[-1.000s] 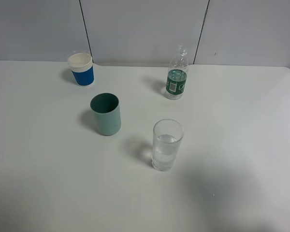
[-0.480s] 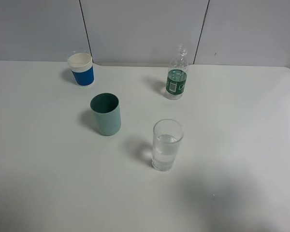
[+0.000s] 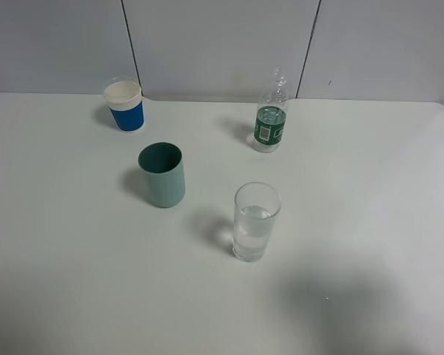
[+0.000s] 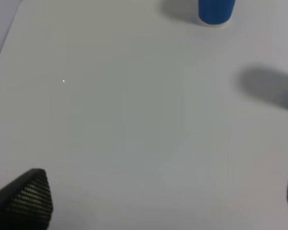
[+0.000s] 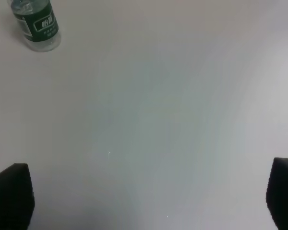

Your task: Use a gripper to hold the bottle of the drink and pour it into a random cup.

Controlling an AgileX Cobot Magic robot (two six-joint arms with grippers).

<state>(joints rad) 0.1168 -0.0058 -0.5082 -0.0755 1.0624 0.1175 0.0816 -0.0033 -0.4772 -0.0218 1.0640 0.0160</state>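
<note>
Standing upright, the bottle (image 3: 271, 112) sits well behind the water-holding cup (image 3: 256, 221)

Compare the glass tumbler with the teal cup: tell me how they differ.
The tumbler is clear, showing liquid partway up; the teal cup is opaque, so any contents are hidden. The tumbler looks taller and slimmer, the teal cup shorter and wider. The tumbler stands nearer the camera and to the right, the teal cup farther back and to the left. Both stand upright and open-topped on the white table, untouched.
</note>
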